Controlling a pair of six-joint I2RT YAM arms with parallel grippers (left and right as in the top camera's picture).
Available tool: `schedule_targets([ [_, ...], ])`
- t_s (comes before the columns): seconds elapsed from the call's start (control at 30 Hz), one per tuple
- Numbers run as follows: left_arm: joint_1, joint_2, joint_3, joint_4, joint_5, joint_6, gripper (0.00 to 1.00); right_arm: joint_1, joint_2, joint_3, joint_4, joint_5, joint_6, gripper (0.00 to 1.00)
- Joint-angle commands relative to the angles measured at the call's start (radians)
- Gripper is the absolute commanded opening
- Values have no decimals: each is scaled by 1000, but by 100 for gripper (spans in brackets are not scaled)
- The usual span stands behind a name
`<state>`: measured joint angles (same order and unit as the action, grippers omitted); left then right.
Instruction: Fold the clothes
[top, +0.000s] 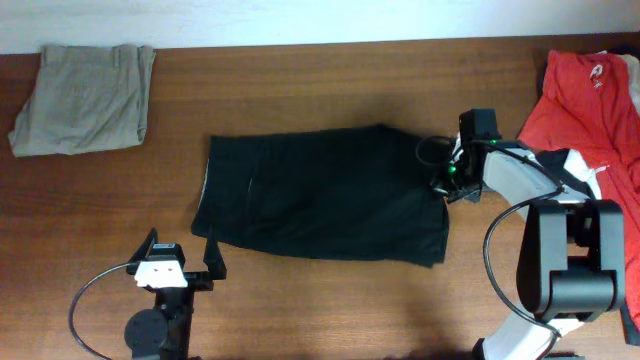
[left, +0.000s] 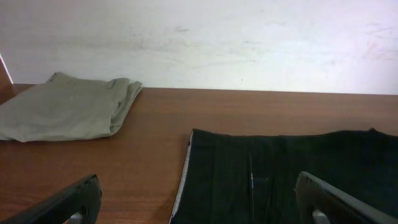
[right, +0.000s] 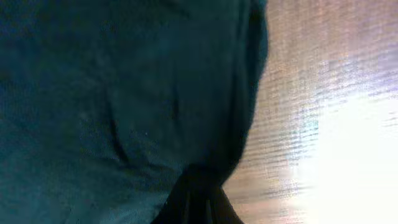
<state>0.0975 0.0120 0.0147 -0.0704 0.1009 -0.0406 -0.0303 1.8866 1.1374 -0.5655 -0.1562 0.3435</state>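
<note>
A brown wooden table (top: 300, 80) with visible grain fills the overhead view, and a plain white wall (left: 199, 43) — faintly scuffed — runs along its far edge at the top of the frame. The black shorts (top: 320, 195) lie spread flat in the middle of the table, long side running left to right, with a thin white stripe (left: 181, 186) down their left-hand edge. At the upper left of the overhead frame the khaki shorts (top: 85, 97) sit folded in a pile, well apart from the black pair. At the upper right a red top (top: 590, 100) with white markings lies crumpled at the table's edge, partly out of the frame.

The left gripper (top: 182, 250) hangs at the lower left, just below the near left corner of the black shorts; its fingers (left: 62, 205) stand wide apart with nothing between them. A black cable (top: 82, 300) loops out beside its arm. The right gripper (top: 447, 183) is at the right-hand edge of the black shorts, and the bulky right arm (top: 570, 260) fills the lower right. In the right wrist view dark fabric covers nearly everything — the camera is very close — with a strip of glare-washed wood at the right. This pincer is closed on the cloth.
</note>
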Motion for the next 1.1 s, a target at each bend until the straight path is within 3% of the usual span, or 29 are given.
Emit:
schedule_targets([
  [0.0, 3, -5, -6, 0, 8, 19, 99, -2, 2, -6, 126, 3, 6, 4],
  [0.1, 3, -5, -6, 0, 8, 19, 99, -2, 2, -6, 235, 2, 13, 4],
  [0.33, 3, -5, -6, 0, 8, 19, 99, -2, 2, -6, 293, 6, 32, 6],
  [0.37, 3, -5, -6, 0, 8, 19, 99, -2, 2, -6, 290, 6, 32, 27],
  [0.4, 3, -5, -6, 0, 8, 19, 99, -2, 2, -6, 282, 6, 32, 73],
  [0.43, 3, -5, -6, 0, 8, 19, 99, -2, 2, -6, 277, 6, 32, 98],
  [0.6, 3, -5, -6, 0, 8, 19, 99, -3, -24, 0, 230, 6, 61, 98],
  [0.83, 3, -5, -6, 0, 8, 19, 99, -21, -307, 19, 38, 11, 65, 99],
  [0.93, 3, -5, -6, 0, 8, 19, 99, -169, -375, 18, -104, 10, 65, 99],
  [1.07, 3, -5, -6, 0, 8, 19, 99, -220, -361, 18, -127, 10, 66, 99],
])
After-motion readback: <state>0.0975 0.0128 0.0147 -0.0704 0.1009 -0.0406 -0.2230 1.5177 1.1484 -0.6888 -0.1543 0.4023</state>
